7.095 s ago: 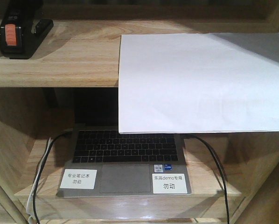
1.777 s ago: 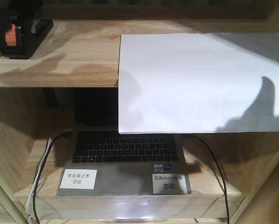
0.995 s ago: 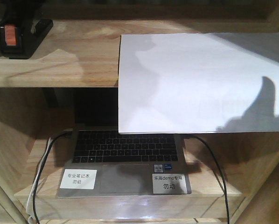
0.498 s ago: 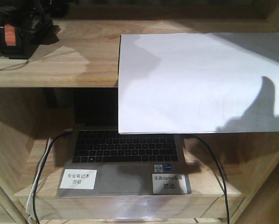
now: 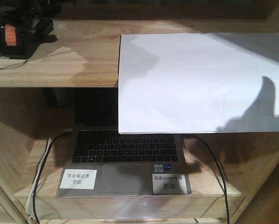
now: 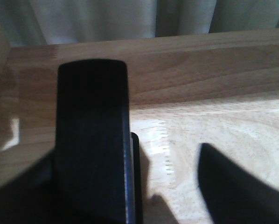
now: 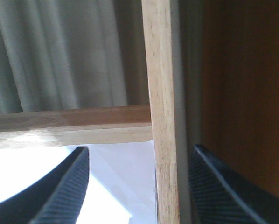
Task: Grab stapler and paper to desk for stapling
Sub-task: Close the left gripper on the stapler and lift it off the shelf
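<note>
The black stapler point(image 5: 9, 39) with its orange-red patch lies at the far left of the upper shelf point(image 5: 74, 65). In the left wrist view the stapler point(image 6: 93, 140) stands tall between the fingers of my left gripper point(image 6: 130, 177). That gripper is open, with bare shelf between the stapler and the right finger point(image 6: 233, 186). The white paper point(image 5: 200, 79) lies on the shelf's right part and overhangs its front edge. My right gripper point(image 7: 140, 148) is open and held back from the shelf, facing the paper's point(image 7: 116, 177) far right corner and an upright wooden post point(image 7: 160, 116). The desk is out of view.
An open laptop point(image 5: 125, 163) with two white labels sits on the lower shelf, under the overhanging paper. Black cables point(image 5: 214, 168) run down on both sides of it. Curtains hang behind the shelf unit. A dark wooden side panel point(image 7: 242, 84) stands to the right of the post.
The left arm's dark parts have come in over the stapler at the top left. A shadow has appeared on the paper's right side. The paper has not moved.
</note>
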Motion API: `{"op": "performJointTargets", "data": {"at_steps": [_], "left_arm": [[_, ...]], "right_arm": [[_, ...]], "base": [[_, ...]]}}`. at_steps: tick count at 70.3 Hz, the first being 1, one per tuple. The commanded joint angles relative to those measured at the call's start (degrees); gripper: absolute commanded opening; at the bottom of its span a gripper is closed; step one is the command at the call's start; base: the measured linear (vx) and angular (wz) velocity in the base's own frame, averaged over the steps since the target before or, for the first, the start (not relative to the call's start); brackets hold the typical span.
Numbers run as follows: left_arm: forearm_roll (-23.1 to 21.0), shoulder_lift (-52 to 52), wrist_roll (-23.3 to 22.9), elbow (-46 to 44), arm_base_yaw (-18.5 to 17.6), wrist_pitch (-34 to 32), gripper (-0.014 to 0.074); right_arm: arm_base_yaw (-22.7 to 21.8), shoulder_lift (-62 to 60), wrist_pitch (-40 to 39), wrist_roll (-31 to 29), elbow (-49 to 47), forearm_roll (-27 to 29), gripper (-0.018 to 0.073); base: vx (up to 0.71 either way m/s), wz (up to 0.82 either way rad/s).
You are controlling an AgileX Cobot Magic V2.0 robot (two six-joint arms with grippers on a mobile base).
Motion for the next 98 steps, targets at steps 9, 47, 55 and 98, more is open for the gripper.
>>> {"op": "performJointTargets", "data": {"at_steps": [9, 47, 55, 98], "left_arm": [[1.11, -1.94, -0.37, -1.95, 0.02, -2.88, 0.0129], [-1.65, -8.82, 5.54, -0.27, -0.38, -4.72, -0.0008], [-3.32, -14.34, 7.87, 5.35, -0.38, -8.36, -0.0008], [-29.33, -45.80, 30.46, 36.14, -0.38, -24.18, -0.0006]], "right_arm": [[-0.07, 0.67, -4.03, -0.30, -1.61, 0.06, 0.0437], [-0.07, 0.67, -4.03, -0.30, -1.61, 0.06, 0.0437], [-0.07, 0.67, -4.03, -0.30, -1.61, 0.06, 0.0437], [-0.07, 0.67, -4.03, -0.30, -1.61, 0.06, 0.0437]], "base": [[0.00, 0.00], [0.00, 0.00], [0.00, 0.00], [0.00, 0.00]]}}
